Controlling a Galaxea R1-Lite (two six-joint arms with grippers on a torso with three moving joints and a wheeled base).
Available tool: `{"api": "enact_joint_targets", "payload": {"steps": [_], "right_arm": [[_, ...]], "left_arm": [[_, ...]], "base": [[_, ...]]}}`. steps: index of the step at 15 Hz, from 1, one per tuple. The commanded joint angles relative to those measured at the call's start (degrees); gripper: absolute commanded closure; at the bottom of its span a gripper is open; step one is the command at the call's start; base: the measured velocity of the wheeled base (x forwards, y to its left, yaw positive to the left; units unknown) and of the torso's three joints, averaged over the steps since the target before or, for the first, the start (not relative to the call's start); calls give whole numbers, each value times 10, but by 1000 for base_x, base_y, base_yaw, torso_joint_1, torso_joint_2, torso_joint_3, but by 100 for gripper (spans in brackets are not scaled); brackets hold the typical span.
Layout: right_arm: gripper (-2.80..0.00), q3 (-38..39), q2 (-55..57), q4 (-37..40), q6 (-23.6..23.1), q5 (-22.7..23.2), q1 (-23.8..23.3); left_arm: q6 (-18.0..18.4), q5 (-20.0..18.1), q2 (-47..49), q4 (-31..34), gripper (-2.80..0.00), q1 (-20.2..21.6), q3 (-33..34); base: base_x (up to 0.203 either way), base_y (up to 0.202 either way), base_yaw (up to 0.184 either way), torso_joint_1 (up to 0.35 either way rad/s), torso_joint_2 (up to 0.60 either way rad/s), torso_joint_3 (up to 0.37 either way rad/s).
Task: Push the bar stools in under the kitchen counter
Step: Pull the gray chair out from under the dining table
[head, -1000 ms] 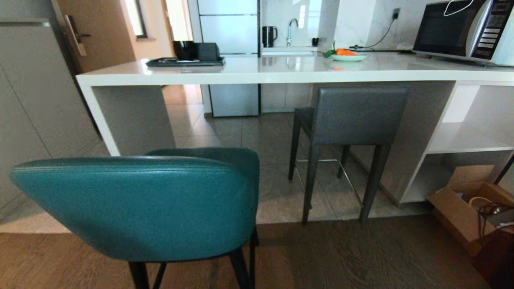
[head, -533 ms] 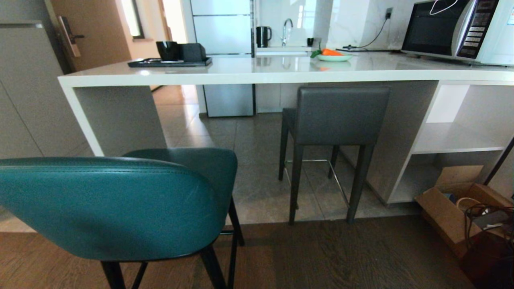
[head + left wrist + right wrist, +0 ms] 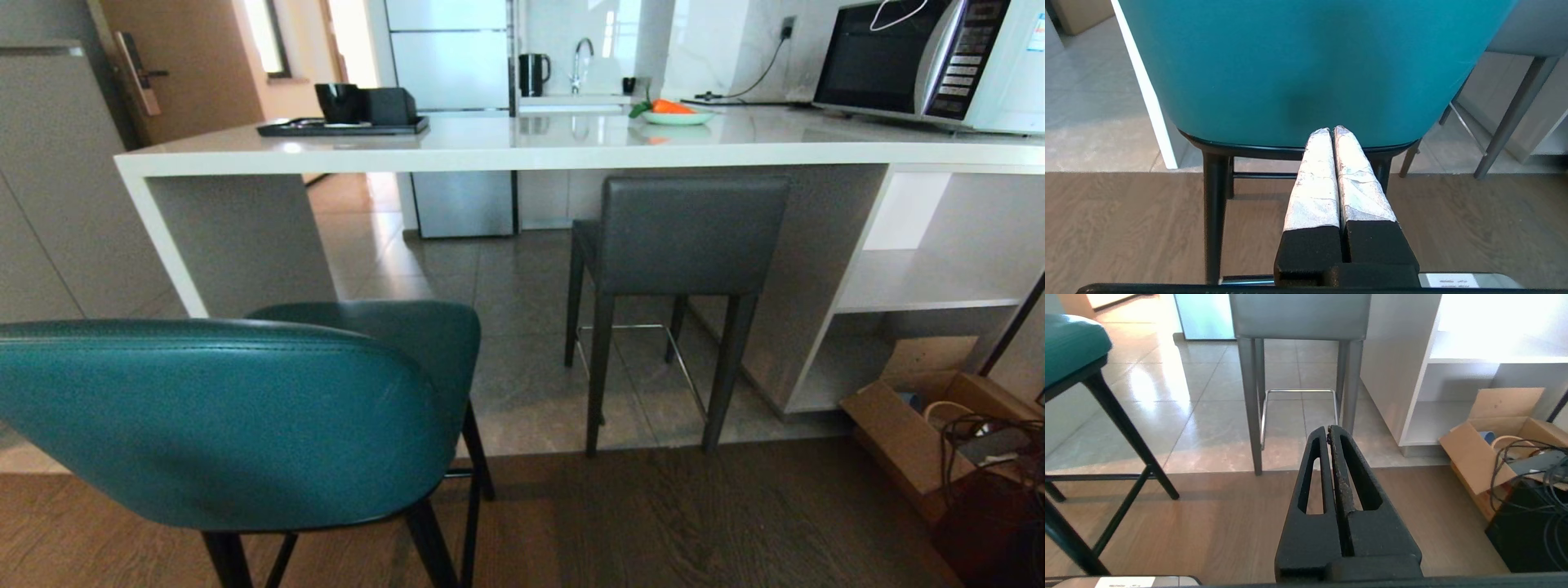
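step: push teal stool [image 3: 1298, 65] under surface [image 3: 522, 147]; keep contact centred on the backrest, drive straight so it can't yaw.
left gripper [image 3: 1331, 131]: fingers together, tips at lower backrest edge; contact unclear.
right gripper [image 3: 1328, 429]: fingers together, level, idle; grey stool [image 3: 1298, 318] ahead, partly under surface.

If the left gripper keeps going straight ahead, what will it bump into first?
Most likely the teal stool: the shut left gripper points at the lower back of its seat shell. Whether they already touch is unclear.
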Motion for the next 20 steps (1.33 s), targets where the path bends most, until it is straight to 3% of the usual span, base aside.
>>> {"api": "enact_joint_targets", "payload": {"steps": [1, 8, 11, 12, 14, 17, 20], "right_arm": [[0, 17, 1, -1, -1, 0, 0], [0, 17, 1, -1, -4, 1, 0], [0, 17, 1, -1, 1, 1, 0], [0, 17, 1, -1, 6, 0, 0], [0, 17, 1, -1, 7, 0, 0], [0, 17, 1, -3, 30, -1, 0], [0, 17, 1, -2, 27, -1, 0]], "left_arm": [[-4, 0, 0, 0, 0, 0, 0], [-13, 9, 1, 0, 0, 0, 0], [46, 0, 7, 17, 0, 1, -7], [45, 1, 11, 44, 0, 1, -15], [21, 4, 0, 52, 0, 1, -18], [17, 10, 0, 44, 0, 1, -16], [-49, 37, 0, 44, 0, 0, -14]], "base": [[0, 0, 0, 0, 0, 0], [0, 0, 0, 0, 0, 0], [0, 0, 0, 0, 0, 0], [0, 0, 0, 0, 0, 0], [0, 0, 0, 0, 0, 0], [0, 0, 0, 0, 0, 0], [0, 0, 0, 0, 0, 0]]}}
